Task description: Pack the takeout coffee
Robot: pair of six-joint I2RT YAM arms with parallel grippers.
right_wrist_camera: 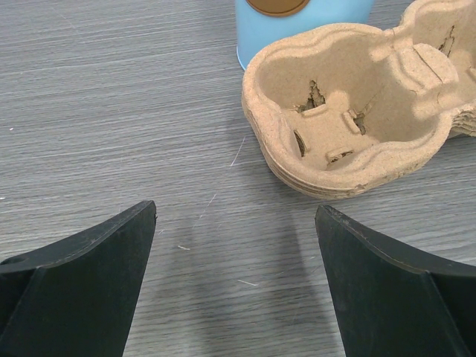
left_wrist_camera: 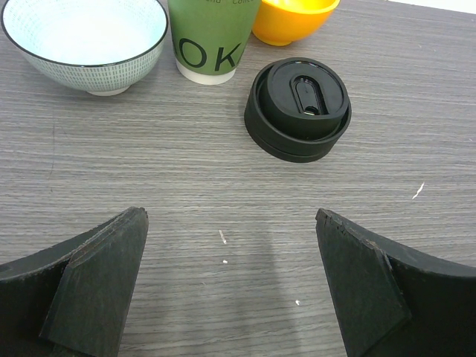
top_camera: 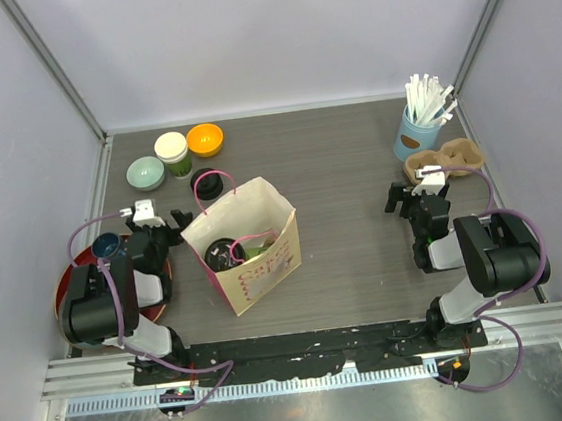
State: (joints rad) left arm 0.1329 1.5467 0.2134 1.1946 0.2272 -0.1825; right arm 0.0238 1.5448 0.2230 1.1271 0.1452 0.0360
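Note:
One dark-green paper cup (top_camera: 173, 152), white inside and without a lid, stands at the back left; it also shows in the left wrist view (left_wrist_camera: 210, 41). Its black lid (top_camera: 208, 185) lies flat on the table next to it and shows in the left wrist view (left_wrist_camera: 299, 108). A second green cup with a black lid (top_camera: 227, 251) lies inside the open paper bag (top_camera: 267, 267). My left gripper (top_camera: 162, 224) is open and empty, just short of the loose lid (left_wrist_camera: 230, 290). My right gripper (top_camera: 415, 193) is open and empty (right_wrist_camera: 234, 282).
A pale green bowl (top_camera: 145, 172) and an orange bowl (top_camera: 204, 138) flank the open cup. A light-blue cup of white straws (top_camera: 418, 134) and stacked cardboard cup carriers (top_camera: 445, 160) stand ahead of the right gripper. A red plate (top_camera: 67, 283) with a small blue cup (top_camera: 104, 246) is at the left.

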